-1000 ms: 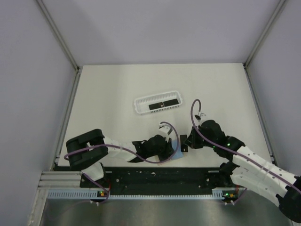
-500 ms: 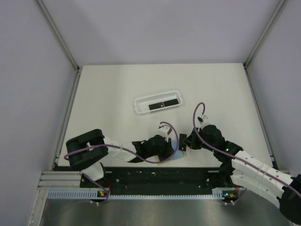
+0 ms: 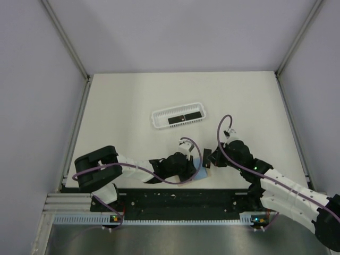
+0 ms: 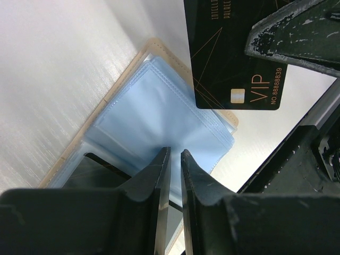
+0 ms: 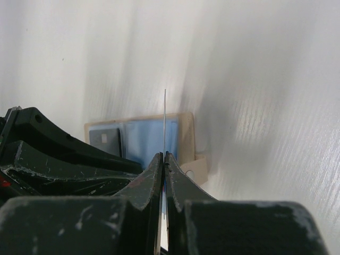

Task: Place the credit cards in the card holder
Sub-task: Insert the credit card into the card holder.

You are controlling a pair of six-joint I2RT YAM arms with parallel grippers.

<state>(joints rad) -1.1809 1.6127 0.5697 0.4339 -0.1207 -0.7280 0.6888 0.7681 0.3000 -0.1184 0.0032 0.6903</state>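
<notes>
The card holder (image 4: 133,101) lies open near the table's front edge, a tan pouch with light blue plastic sleeves; it also shows in the right wrist view (image 5: 186,139). One black card (image 5: 105,139) sits in a sleeve. My left gripper (image 4: 174,154) is shut on a blue sleeve of the holder; in the top view the left gripper (image 3: 189,166) lies low on the table. My right gripper (image 5: 163,155) is shut on a black credit card (image 4: 234,58) marked VIP, held on edge just above the holder. In the top view the card (image 3: 206,159) stands beside my right gripper (image 3: 212,159).
A long white perforated basket (image 3: 159,118) lies at mid-table with more black cards (image 3: 183,118) in it. The black base rail (image 3: 180,197) runs close in front of the holder. Grey walls close in the table on both sides.
My right gripper has moved a little left and forward with the card, closer over the holder. The left gripper has kept its hold on the sleeve.
</notes>
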